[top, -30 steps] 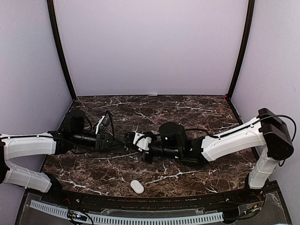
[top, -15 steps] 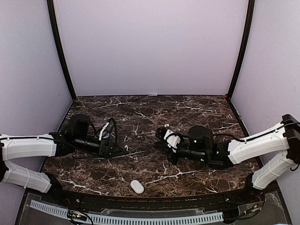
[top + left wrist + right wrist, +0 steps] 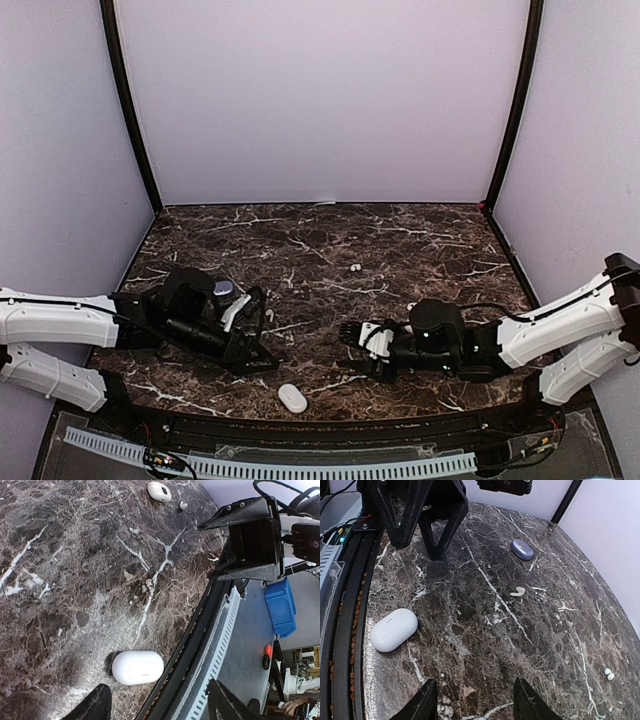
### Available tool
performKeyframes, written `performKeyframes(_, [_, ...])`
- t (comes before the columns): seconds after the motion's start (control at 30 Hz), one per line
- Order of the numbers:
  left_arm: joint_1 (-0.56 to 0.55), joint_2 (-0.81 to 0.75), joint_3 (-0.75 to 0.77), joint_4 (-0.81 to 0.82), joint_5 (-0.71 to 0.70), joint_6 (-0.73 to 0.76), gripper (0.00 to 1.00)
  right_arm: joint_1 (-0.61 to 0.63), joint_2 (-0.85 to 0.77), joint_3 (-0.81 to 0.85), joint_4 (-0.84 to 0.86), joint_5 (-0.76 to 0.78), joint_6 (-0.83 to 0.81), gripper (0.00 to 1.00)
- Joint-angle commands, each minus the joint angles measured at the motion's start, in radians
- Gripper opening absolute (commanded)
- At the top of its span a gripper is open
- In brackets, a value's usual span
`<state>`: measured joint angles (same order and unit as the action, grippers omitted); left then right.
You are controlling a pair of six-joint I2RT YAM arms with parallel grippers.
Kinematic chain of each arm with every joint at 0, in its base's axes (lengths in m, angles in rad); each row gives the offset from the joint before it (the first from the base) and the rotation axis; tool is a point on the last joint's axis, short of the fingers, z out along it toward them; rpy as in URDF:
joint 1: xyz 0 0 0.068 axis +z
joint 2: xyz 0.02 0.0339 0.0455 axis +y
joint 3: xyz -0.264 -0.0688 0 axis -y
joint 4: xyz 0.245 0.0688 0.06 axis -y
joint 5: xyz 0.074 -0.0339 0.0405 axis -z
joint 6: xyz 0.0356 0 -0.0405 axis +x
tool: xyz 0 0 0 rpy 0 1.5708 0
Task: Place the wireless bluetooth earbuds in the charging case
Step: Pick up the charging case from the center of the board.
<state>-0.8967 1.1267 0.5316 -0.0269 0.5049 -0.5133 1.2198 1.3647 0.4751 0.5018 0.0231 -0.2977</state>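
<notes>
Left tool (image 3: 157, 685): low over the near left of the table (image 3: 420, 240). Its two fingers stand well apart with nothing between them.
Purple case (image 3: 522, 549): shut, on the left part of the table, partly hidden from above by the left arm.
Single white earbud (image 3: 268, 314): loose on the table, near the purple case on its right and a little nearer to me. It touches neither the case nor a tool.
White case (image 3: 292, 397): shut, lying flat near the table's near edge, between the two tools and nearer than both. Nothing touches it.
Pair of tiny white earbuds (image 3: 353, 268): close together around mid-table, farther back than both tools and well apart from both cases.
White rounded piece (image 3: 159, 491): on the table's right part, seen from the left wrist, with a dark spot on it and a small white bit (image 3: 183, 504) just beside it. I cannot tell what either one is.
Right tool (image 3: 474, 682): low over the near right of the table, pointing left. Its fingers are spread and hold nothing.
</notes>
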Motion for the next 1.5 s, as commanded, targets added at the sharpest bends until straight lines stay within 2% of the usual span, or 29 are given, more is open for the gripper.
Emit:
performKeyframes(0.0, [-0.028,-0.035,0.012,-0.074,-0.101,-0.094,0.69,0.044,0.033,0.056,-0.048,-0.022,0.091,0.51])
performKeyframes(0.27, [-0.027,-0.1,-0.062,-0.029,-0.158,-0.188,0.71,0.177,0.149,0.211,-0.248,0.229,0.548,0.58])
performKeyframes(0.43, [0.011,-0.103,-0.094,0.023,-0.112,-0.203,0.72,0.235,0.267,0.316,-0.369,0.262,0.684,0.61])
performKeyframes(0.6, [0.132,-0.135,-0.138,0.092,-0.025,-0.209,0.72,0.268,0.371,0.424,-0.466,0.279,0.724,0.62])
performKeyframes(0.73, [0.182,-0.155,-0.138,0.083,-0.012,-0.177,0.72,0.27,0.442,0.5,-0.542,0.292,0.737,0.62])
performKeyframes(1.47, [0.234,-0.137,-0.162,0.108,0.067,-0.114,0.72,0.287,0.587,0.689,-0.621,0.269,0.716,0.61])
